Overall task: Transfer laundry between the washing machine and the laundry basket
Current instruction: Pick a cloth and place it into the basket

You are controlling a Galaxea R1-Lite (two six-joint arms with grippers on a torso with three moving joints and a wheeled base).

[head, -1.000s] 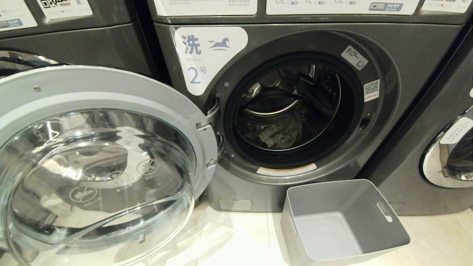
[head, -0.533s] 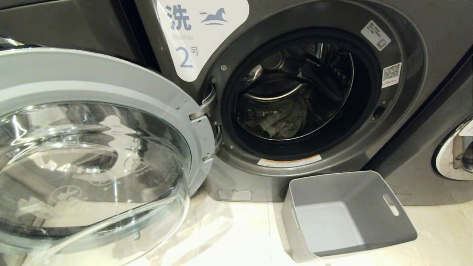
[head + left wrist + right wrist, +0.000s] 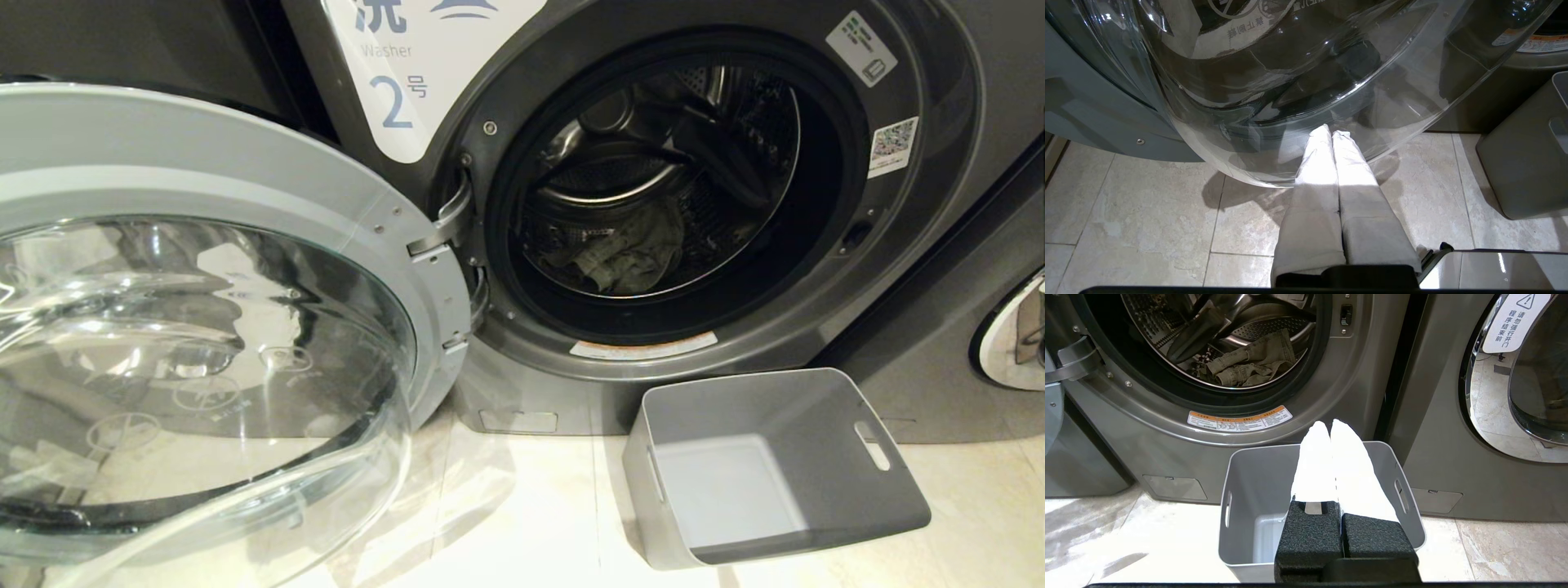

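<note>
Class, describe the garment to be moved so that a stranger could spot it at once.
Find the washing machine marked 2, its round door swung open. Inside its steel drum lies the laundry: one crumpled, faded grey-green, seamed garment, the only cloth in sight.

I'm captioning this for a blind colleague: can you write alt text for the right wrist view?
The shut right gripper hangs over the empty laundry basket on the tiled floor, before the washing machine. Its round opening shows the laundry crumpled in the drum. A second machine stands beside it.
</note>
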